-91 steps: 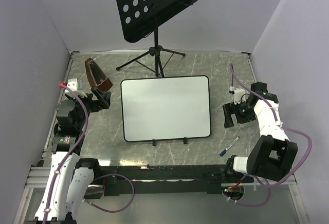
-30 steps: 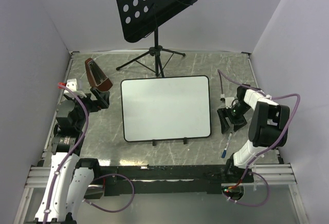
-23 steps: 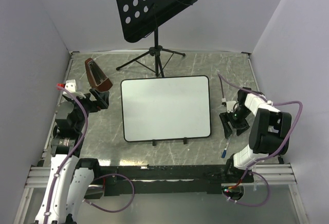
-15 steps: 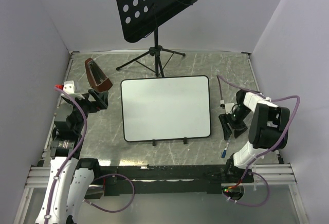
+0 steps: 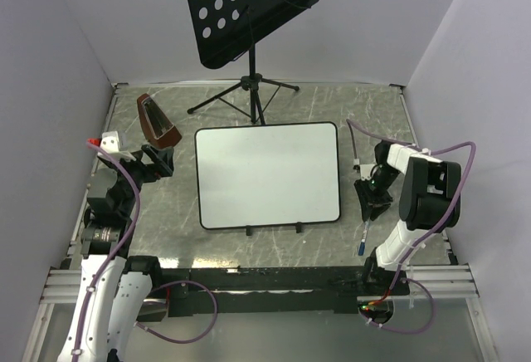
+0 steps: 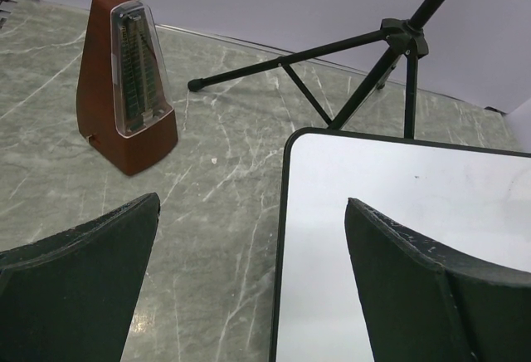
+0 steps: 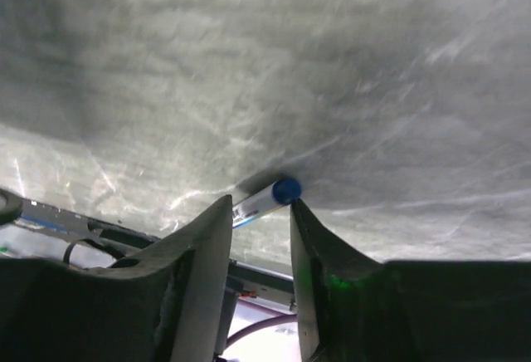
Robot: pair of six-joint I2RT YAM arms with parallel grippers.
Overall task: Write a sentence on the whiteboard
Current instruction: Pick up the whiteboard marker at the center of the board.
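Note:
The whiteboard (image 5: 267,174) lies flat mid-table, white with a thin black rim; its face is blank and no sentence shows on it. A blue-capped marker (image 5: 366,237) lies on the table to the board's right. My right gripper (image 5: 371,201) is down at the marker's far end. In the right wrist view the marker (image 7: 274,193) lies at the fingertips of that gripper (image 7: 260,204), whose jaws stand narrowly apart, open. My left gripper (image 5: 158,163) hovers wide open at the board's left edge. In the left wrist view that gripper (image 6: 250,201) straddles the edge of the whiteboard (image 6: 415,212).
A brown metronome (image 5: 158,121) stands at the back left, also in the left wrist view (image 6: 126,80). A black perforated music stand (image 5: 249,13) rises behind the board, its tripod legs (image 6: 365,71) on the table. Two black clips (image 5: 274,229) sit on the board's near edge.
My right gripper has come down over the marker's end, and its jaws have narrowed round it. The left arm has drifted slightly; its gripper stays open.

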